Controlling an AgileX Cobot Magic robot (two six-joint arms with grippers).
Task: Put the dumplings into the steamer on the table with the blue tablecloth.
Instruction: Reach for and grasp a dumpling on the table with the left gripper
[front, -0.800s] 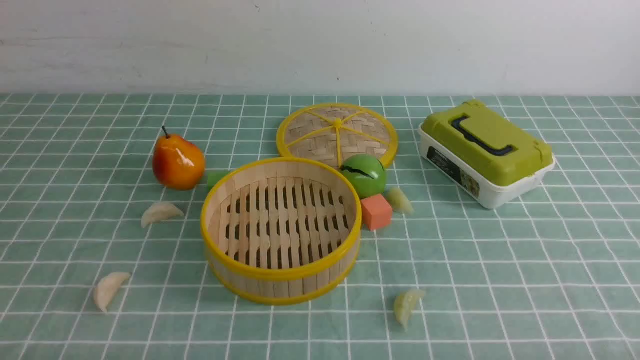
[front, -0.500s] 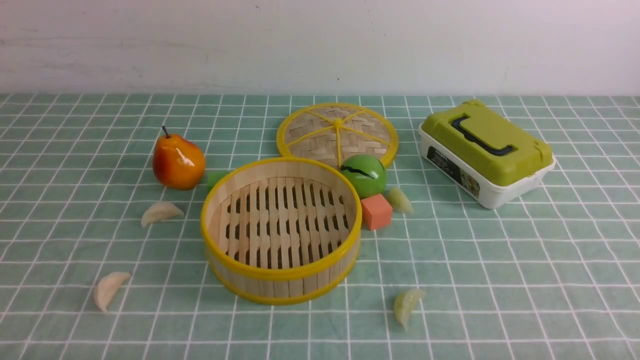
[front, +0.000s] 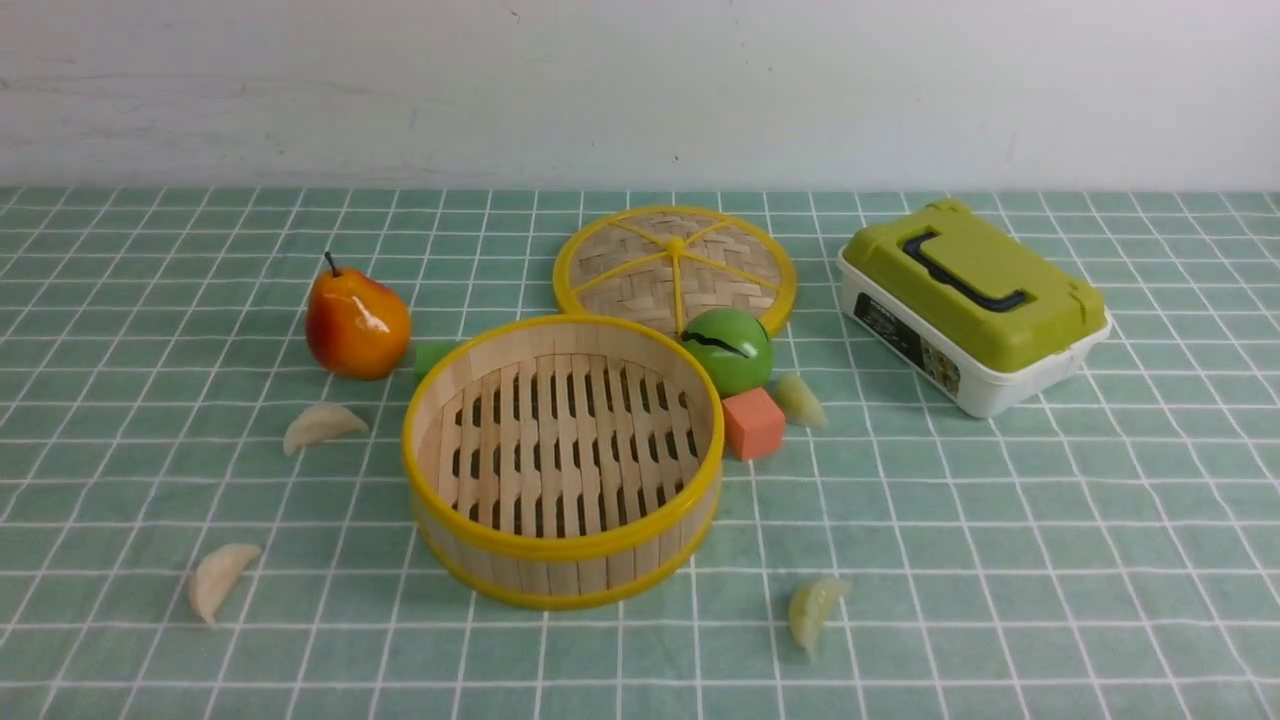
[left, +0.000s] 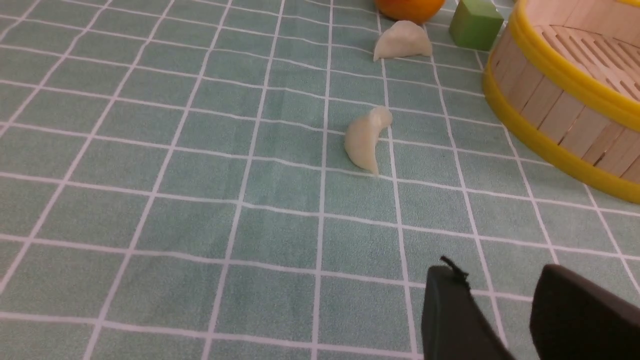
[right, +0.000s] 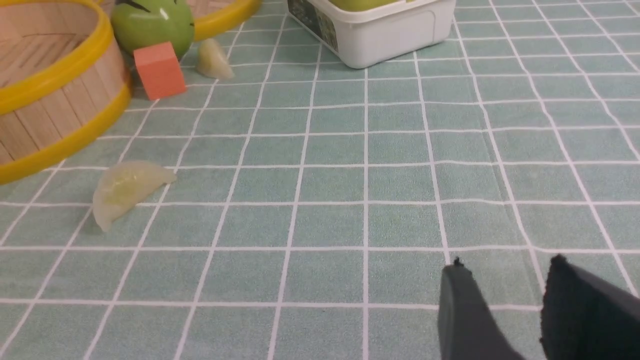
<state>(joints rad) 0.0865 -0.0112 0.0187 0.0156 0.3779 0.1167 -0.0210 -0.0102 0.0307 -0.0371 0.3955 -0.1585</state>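
Observation:
The empty steamer (front: 560, 575) stands mid-table on the blue tablecloth (front: 1000, 520). Two whitish dumplings (front: 322, 424) (front: 222, 578) lie to its left, and two pale green ones (front: 800, 400) (front: 815, 610) lie to its right. Neither gripper shows in the front view. In the left wrist view my left gripper (left: 500, 280) is open over bare cloth, short of the near whitish dumpling (left: 366, 140). The other whitish dumpling (left: 402, 42) lies farther on, and the steamer (left: 560, 115) is beside them. My right gripper (right: 505, 270) is open and empty, well away from the near green dumpling (right: 127, 190).
A pear (front: 356, 322) and a green cube (left: 475, 22) sit left behind the steamer. A flat woven lid (front: 674, 262), a green ball (front: 730, 350) and a salmon cube (front: 752, 422) lie behind and to its right. A green-lidded white box (front: 970, 305) stands at the back right.

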